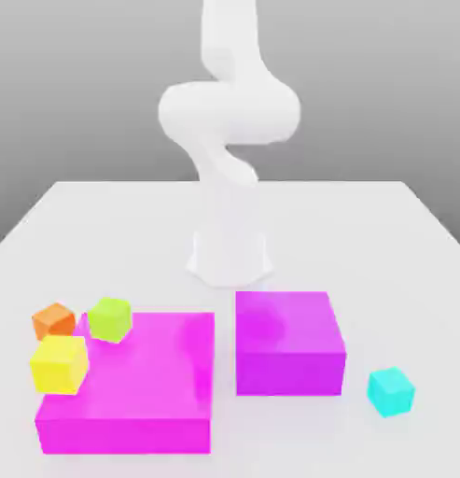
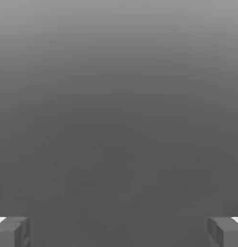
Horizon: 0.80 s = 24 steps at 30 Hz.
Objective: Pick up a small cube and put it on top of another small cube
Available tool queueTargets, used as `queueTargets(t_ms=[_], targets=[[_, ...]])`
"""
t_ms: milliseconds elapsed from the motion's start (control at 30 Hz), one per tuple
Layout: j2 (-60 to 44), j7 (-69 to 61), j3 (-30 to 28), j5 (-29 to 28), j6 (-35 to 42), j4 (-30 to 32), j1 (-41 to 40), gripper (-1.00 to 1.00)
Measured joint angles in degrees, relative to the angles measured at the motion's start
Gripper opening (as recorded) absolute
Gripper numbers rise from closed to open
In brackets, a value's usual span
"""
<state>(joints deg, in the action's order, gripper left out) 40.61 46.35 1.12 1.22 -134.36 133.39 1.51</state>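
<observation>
The small cyan cube [image 1: 391,390] rests on the white table near the front, on the exterior view's right. The lime-green cube [image 1: 110,318] sits on the far corner of a wide, flat magenta block [image 1: 140,387] on the exterior view's left. The white arm [image 1: 229,121] rises from its base at the table's middle and bends upward out of the picture. In the hand view my gripper [image 2: 119,231] is open, its two grey fingertips [image 2: 12,231] far apart, with nothing between them and plain grey background beyond.
A yellow cube [image 1: 59,363] sits on the flat magenta block's edge on the exterior view's left, and an orange cube [image 1: 53,321] lies just behind it. A taller magenta block [image 1: 289,343] stands between the flat block and the cyan cube.
</observation>
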Motion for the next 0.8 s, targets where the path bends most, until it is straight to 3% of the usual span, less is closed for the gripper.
queueTargets(t_ms=[467, 633, 800], targets=[[-29.2, 6.1, 10.1, 2.5, -14.6, 9.1, 7.1, 0.0], [-39.8, 11.5, 13.1, -1.2, -19.7, 12.3, 10.7, 0.0], [-50.5, 18.8, 12.1, -7.7, -24.9, 15.1, 15.4, 0.0]])
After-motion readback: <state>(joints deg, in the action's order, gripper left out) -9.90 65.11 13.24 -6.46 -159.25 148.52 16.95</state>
